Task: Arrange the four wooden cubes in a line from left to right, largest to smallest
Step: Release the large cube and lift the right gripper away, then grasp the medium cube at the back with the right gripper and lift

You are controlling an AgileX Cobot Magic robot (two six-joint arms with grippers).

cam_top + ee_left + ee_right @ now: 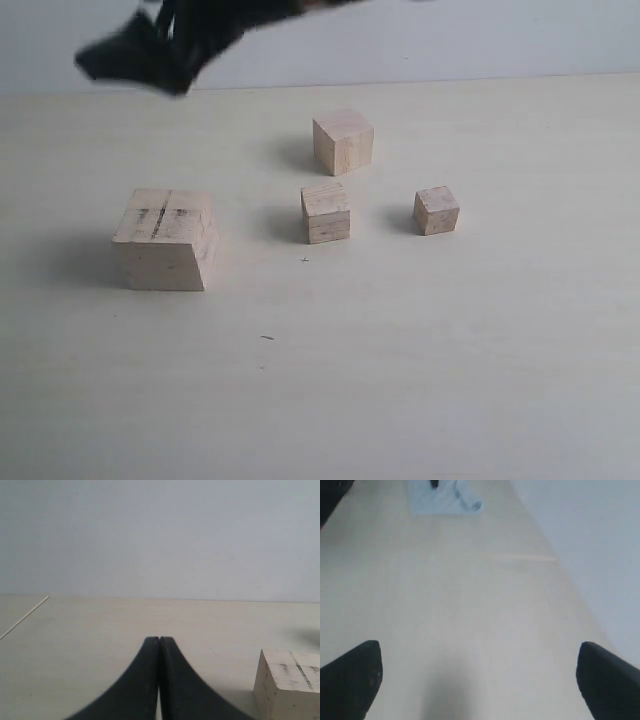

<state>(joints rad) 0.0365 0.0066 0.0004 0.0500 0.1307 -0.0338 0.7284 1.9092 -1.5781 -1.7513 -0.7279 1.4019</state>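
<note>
Four pale wooden cubes stand on the table. The largest cube (165, 240), with dark lines on top, is at the left. A mid-size cube (343, 140) sits further back near the middle, a slightly smaller cube (326, 212) in front of it, and the smallest cube (437, 210) to the right. My right gripper (140, 55) hangs blurred above and behind the largest cube. My left gripper's jaws are pressed together on nothing (159, 640), with the largest cube (290, 685) off to one side. My right gripper (477, 657) is open over bare table, with no cube in its view.
The pale wooden table (400, 380) meets a plain light wall at the back. A light blue cloth (445, 497) lies far off on the table in the right wrist view. A table edge (25, 615) shows in the left wrist view.
</note>
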